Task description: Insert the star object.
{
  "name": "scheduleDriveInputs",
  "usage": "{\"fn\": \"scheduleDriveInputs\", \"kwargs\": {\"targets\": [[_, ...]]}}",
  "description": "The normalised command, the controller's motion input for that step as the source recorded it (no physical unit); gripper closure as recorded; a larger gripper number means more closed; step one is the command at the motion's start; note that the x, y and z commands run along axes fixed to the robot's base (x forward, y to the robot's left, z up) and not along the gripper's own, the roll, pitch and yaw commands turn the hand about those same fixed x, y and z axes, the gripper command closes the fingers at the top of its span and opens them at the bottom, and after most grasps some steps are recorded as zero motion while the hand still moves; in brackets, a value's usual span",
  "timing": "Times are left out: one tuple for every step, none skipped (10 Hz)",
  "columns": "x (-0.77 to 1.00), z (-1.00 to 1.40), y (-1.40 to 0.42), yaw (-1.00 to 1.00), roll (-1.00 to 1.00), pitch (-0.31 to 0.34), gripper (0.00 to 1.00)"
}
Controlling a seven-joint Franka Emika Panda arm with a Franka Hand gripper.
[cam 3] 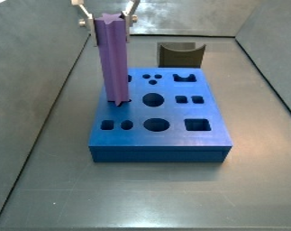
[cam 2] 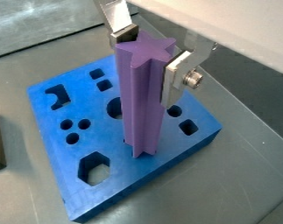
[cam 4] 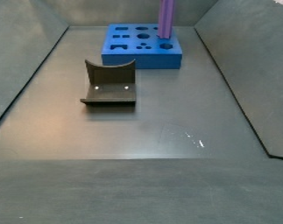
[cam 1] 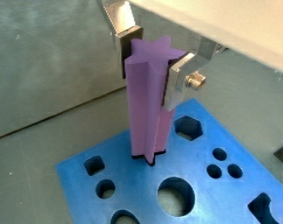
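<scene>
Standing upright with its lower end on the blue block (cam 2: pixel 74 131), the star object (cam 1: pixel 151 105) is clamped at its top between the gripper's (cam 1: pixel 148 54) two fingers (cam 2: pixel 176 80).

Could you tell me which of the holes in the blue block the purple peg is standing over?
The star hole at the blue block's edge. The gripper holds the star peg upright over it; every other hole, like the big round one, is clear.

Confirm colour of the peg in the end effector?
Purple star object, clearest in a wrist view, clamped by the end effector.
</scene>
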Motion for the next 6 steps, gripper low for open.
{"fn": "scheduleDriveInputs", "kwargs": {"targets": [[0.00,-0.49,-0.07,0.00,-0.01,-0.027,1.00],[0.12,-0.51,-0.08,0.00,-0.03,-0.020,1.00],[0.29,-0.54,0.00,-0.10,-0.01,0.000,1.00],[0.27,-0.54,0.00,-0.16,0.00,0.051,1.00],[0.07,-0.53,0.07,-0.08,0.03,0.004,1.00],[-0.05,-0.60,0.07,0.00,0.08,-0.014,1.00]]}}
